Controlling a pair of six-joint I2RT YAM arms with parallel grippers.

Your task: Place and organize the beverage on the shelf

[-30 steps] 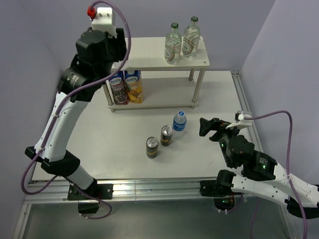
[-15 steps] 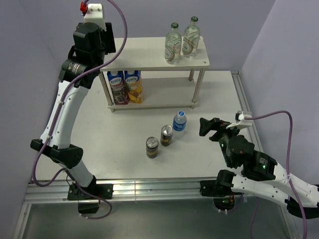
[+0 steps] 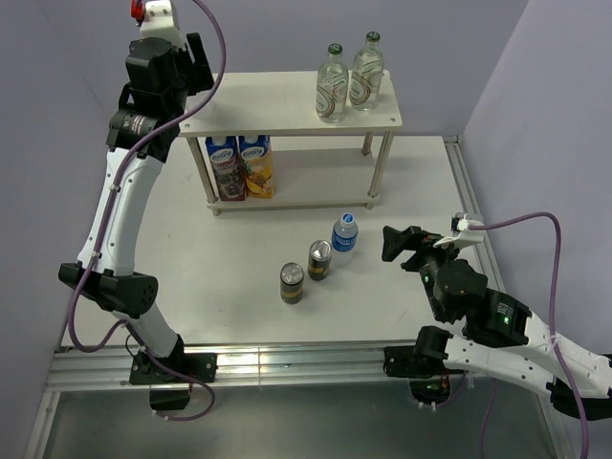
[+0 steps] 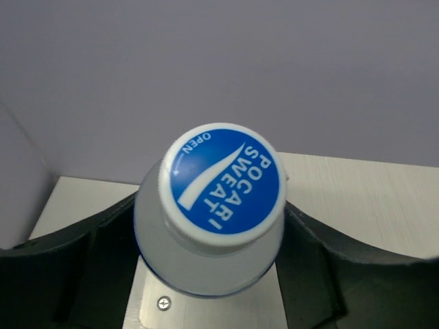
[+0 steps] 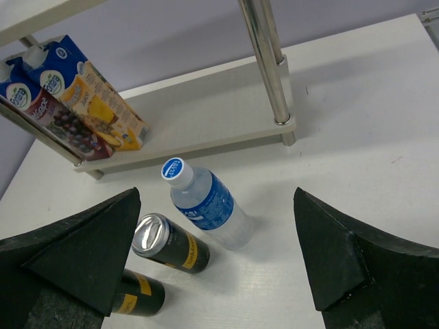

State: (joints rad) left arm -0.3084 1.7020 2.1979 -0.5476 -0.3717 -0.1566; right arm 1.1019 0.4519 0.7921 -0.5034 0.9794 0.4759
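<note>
I find the left claw (image 3: 196,67) high at the shelf (image 3: 277,103)'s top-left corner, jaws flanking a blue-capped water bottle (image 4: 223,181); I cannot tell whether they grip it. The right claw (image 3: 390,245) gapes empty above the bench (image 3: 411,182), right of the second bottle (image 3: 344,232) and two cans (image 3: 319,259).

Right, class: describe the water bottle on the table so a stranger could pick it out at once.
Find the two-tier shelf at the back of the white table. In front of it three drinks stand in a diagonal row; the water bottle is nearest the shelf. Unlike the two dark cans, it is clear with a blue cap and label.
</note>
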